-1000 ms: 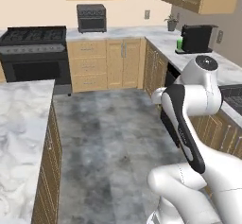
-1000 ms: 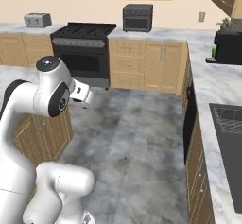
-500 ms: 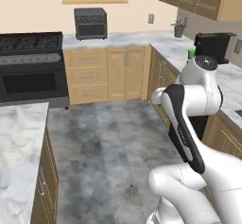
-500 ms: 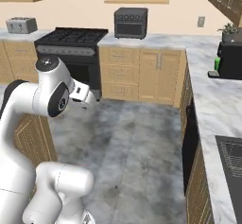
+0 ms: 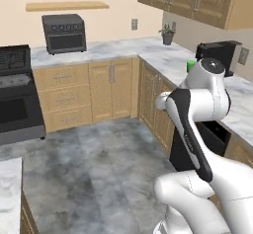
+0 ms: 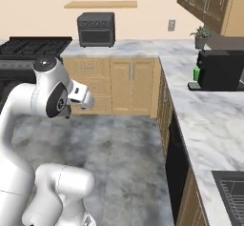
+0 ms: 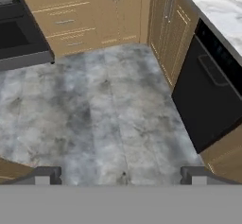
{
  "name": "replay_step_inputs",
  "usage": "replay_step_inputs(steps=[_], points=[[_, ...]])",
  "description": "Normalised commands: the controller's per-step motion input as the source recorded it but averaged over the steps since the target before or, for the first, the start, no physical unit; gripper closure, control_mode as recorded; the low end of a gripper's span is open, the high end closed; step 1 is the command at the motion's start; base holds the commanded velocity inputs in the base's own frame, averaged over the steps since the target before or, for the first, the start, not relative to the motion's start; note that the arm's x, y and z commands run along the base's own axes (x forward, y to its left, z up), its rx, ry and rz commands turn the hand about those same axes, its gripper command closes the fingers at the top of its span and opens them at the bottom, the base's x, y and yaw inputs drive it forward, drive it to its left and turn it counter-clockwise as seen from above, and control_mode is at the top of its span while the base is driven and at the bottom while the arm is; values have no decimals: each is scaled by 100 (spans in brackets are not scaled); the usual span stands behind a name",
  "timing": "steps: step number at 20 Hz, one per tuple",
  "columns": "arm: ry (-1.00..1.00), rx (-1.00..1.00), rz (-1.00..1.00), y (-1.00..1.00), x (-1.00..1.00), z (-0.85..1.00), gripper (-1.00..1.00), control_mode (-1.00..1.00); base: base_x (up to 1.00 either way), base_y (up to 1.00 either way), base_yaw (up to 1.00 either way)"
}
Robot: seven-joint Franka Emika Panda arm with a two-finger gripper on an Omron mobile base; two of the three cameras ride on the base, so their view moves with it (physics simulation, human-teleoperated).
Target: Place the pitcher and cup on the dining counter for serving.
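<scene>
My gripper [image 7: 121, 175] is open, jaws wide apart with nothing between them, hanging over bare grey floor [image 7: 104, 119]. Both finger tips [image 7: 45, 175] show at the bottom of the hand view. In the right base view the hand sits folded close to my upper arm, facing forward and down.

Just ahead on my right: a black dishwasher front [image 7: 212, 100] under the right worktop [image 6: 209, 120], marble top, wood cabinet doors beside it. A sink [image 6: 233, 191] is set into that worktop at the near end.

Left, a corner of another marble worktop [image 5: 9, 188] shows in the left base view.

Further along the right worktop stands a black coffee machine [image 6: 220, 70]. Something bright green, seemingly part of the machine, shows at its front above the drip tray; in the left base view its green edge [image 5: 190, 66] peeks past my arm. Pitcher and cup: cannot tell where they are.

Far end: potted plant [image 6: 202, 36] in the corner, toaster oven [image 6: 96, 28] on the back worktop, black stove [image 6: 28, 48] to its left, wooden shelf [image 6: 101, 4] on the wall above.
</scene>
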Motion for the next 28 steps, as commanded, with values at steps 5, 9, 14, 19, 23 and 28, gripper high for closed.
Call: replay_step_inputs(steps=[5, 9, 14, 19, 23, 28], points=[[0, 0, 0, 0, 0, 0, -100, 100, 100, 0, -39], [0, 0, 0, 0, 0, 0, -100, 100, 100, 2, -44], [0, 0, 0, 0, 0, 0, -100, 100, 100, 35, -51], [0, 0, 0, 0, 0, 0, -100, 100, 100, 41, -53], [0, 0, 0, 0, 0, 0, -100, 100, 100, 56, -57], [0, 0, 0, 0, 0, 0, -100, 100, 95, 72, -60]])
